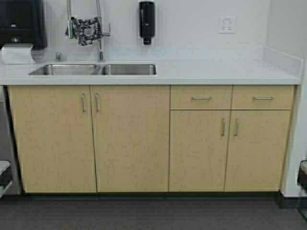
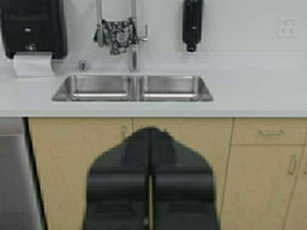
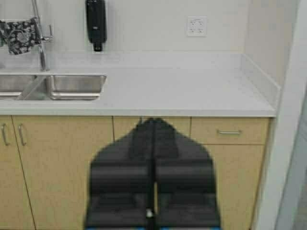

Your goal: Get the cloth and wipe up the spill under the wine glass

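Note:
The cloth (image 1: 88, 30), dark with a white floral pattern, hangs over the tall faucet (image 1: 100, 28) behind the sink; it also shows in the left wrist view (image 2: 117, 34) and the right wrist view (image 3: 18, 34). The wine glass and any spill are out of view. My left gripper (image 2: 150, 130) is shut with nothing in it, held well back from the counter, higher than the countertop. My right gripper (image 3: 153, 120) is likewise shut and empty, higher than the bare stretch of countertop (image 3: 182, 91).
A steel double sink (image 1: 93, 70) is set in the white countertop (image 1: 216, 72). A black soap dispenser (image 1: 147, 20) and a paper towel dispenser (image 1: 21, 24) hang on the wall. Wooden cabinets (image 1: 129, 139) stand below. A side wall (image 1: 292, 120) closes the right end.

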You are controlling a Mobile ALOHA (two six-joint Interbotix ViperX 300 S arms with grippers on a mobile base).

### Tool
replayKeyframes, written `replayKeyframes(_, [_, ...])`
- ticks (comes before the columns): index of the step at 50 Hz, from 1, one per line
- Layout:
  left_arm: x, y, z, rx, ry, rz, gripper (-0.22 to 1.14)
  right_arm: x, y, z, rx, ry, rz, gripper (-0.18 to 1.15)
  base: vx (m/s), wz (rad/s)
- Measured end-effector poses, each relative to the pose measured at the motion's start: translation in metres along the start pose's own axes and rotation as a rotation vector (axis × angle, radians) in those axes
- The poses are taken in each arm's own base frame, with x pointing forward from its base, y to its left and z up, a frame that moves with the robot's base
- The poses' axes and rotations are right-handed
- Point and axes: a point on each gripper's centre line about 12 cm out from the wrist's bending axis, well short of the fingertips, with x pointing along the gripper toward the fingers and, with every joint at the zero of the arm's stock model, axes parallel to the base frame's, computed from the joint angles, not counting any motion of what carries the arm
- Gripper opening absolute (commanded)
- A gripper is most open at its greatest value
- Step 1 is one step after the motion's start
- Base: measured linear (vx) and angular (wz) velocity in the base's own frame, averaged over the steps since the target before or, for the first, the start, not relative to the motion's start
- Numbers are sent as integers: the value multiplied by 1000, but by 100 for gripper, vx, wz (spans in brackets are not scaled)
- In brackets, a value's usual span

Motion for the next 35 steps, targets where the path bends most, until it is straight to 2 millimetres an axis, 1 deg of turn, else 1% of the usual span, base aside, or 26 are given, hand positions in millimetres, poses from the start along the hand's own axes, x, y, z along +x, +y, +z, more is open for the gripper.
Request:
replayKeyframes(5, [-1, 0, 1, 3, -11, -1, 2, 0, 0, 1, -1, -3, 0, 5, 33, 16])
replayKeyframes(13, [-3, 0, -5, 0, -3, 0, 3, -2, 0, 3, 2, -14, 1, 5, 34, 16])
replayKeyframes(19, [-3, 0, -5, 1, -14, -2, 3, -2, 0, 3, 6, -17, 1, 5, 34, 15])
replayKeyframes(35, [-6, 0, -9, -6, -26, -2, 3, -2, 0, 6, 69, -43, 3, 5, 35, 10])
